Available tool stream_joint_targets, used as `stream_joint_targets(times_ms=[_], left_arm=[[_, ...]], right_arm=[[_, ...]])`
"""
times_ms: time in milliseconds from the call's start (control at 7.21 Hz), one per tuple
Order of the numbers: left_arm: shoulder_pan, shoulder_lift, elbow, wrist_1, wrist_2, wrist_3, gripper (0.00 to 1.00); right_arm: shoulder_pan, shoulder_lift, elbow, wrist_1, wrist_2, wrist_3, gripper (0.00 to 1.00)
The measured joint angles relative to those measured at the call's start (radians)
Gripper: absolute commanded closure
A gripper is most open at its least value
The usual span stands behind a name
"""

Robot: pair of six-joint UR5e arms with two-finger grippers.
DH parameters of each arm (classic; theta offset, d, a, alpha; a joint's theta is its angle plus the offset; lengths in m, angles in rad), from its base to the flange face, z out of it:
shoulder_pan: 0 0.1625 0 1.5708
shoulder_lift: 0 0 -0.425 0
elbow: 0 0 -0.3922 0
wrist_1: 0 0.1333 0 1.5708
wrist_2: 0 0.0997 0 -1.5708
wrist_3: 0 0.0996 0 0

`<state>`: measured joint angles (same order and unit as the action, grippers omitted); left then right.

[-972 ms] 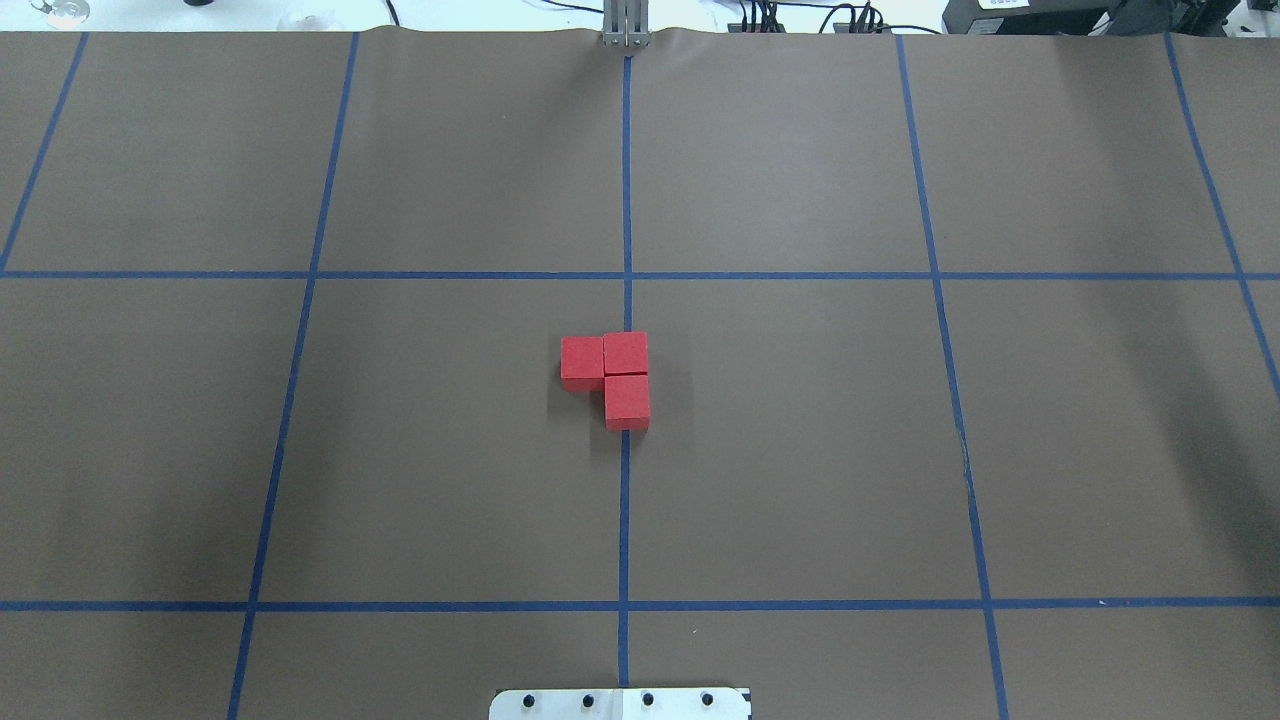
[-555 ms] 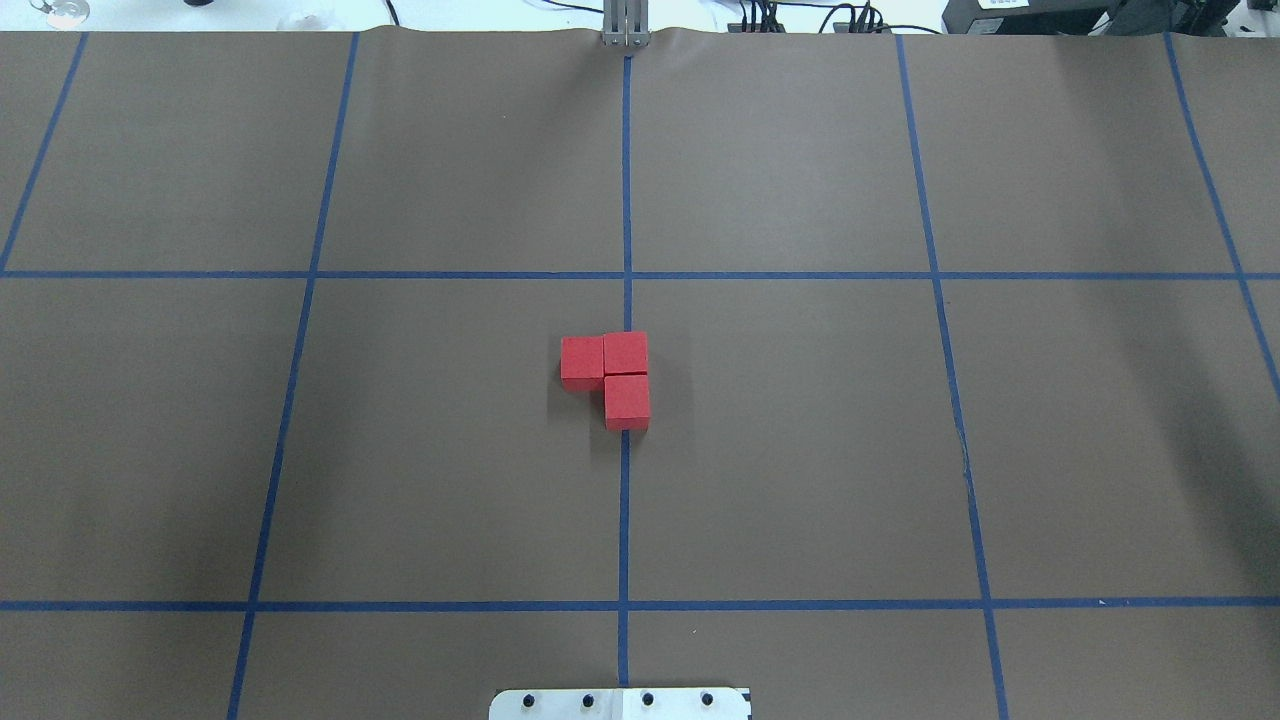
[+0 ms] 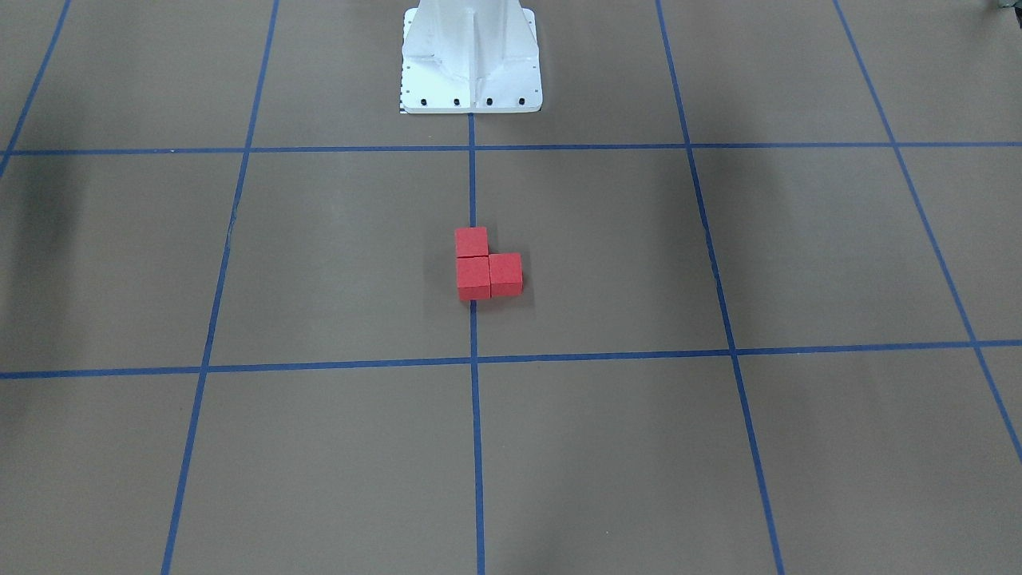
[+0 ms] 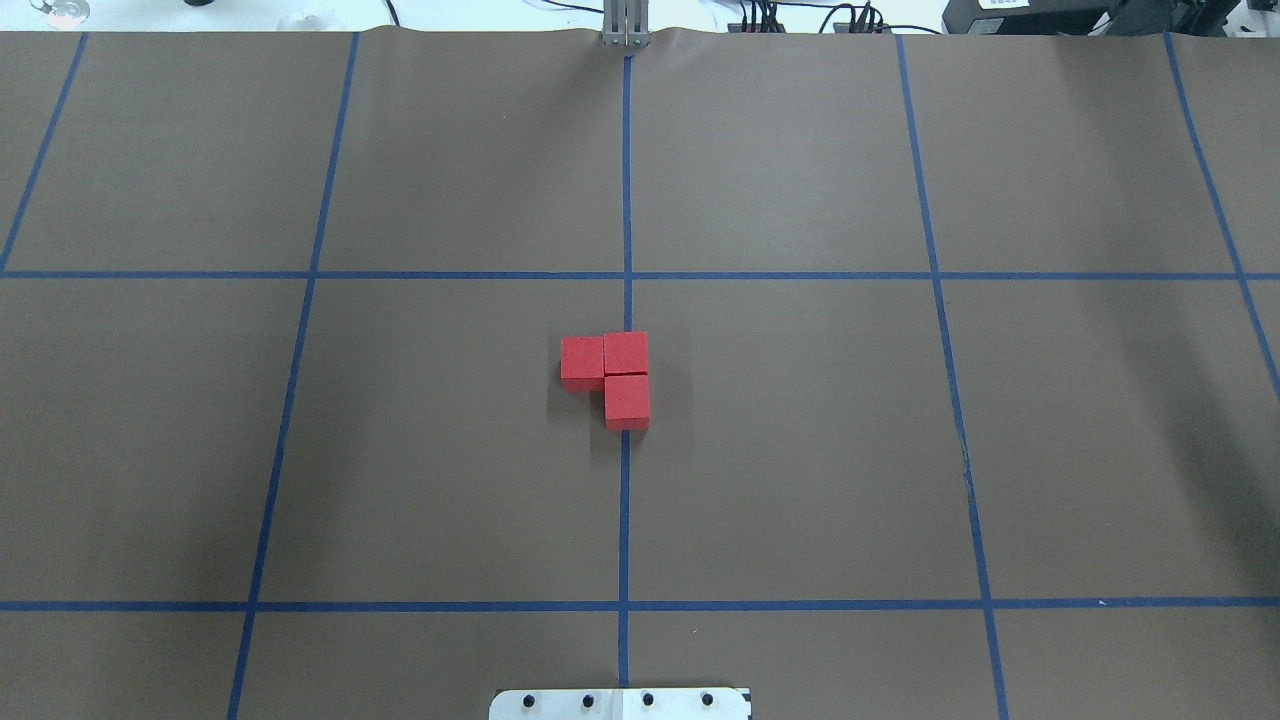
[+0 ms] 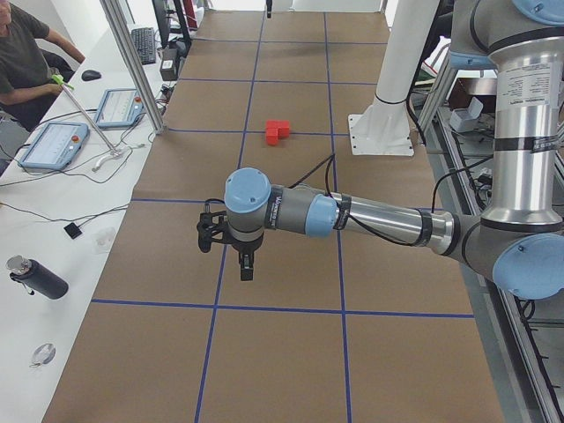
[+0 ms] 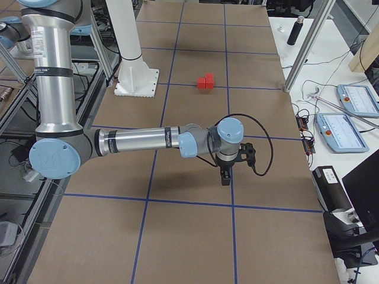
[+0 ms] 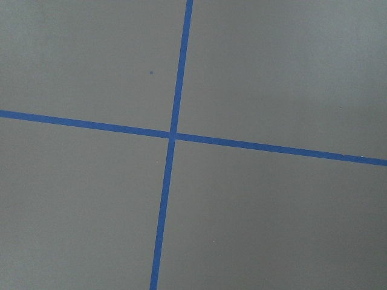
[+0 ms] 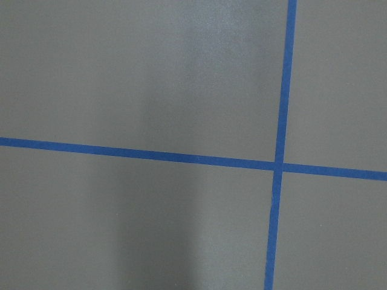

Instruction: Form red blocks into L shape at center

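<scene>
Just ahead of the white base [image 4: 620, 703], on the blue line [image 4: 624, 510] running out from it, the three red blocks [image 4: 626, 355] are found at the centre of the brown worktop [image 4: 800, 450]. They are set face to face in an L. Two lie along the line, and the third lies to the base's left of the farther one, slightly out of square. The shape is judged as good as made, so disturbance is the main risk.

Well out to the base's left the left tool [image 5: 247, 264] is hung well above the worktop. The right tool [image 6: 225, 176] is hung likewise to its right. Whether the fingers of either are apart or together cannot be told. Were an arm swept across the centre at block height, the light blocks could be scattered.
</scene>
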<state>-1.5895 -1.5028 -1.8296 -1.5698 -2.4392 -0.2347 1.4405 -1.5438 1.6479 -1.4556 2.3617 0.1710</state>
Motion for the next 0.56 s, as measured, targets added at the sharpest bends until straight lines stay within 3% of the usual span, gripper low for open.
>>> stream_joint_targets(times_ms=[555], left_arm=[[0.000, 0.013, -0.019, 0.001, -0.008, -0.002, 0.00]], right_arm=[[0.001, -0.011, 0.000, 0.000, 0.004, -0.001, 0.00]])
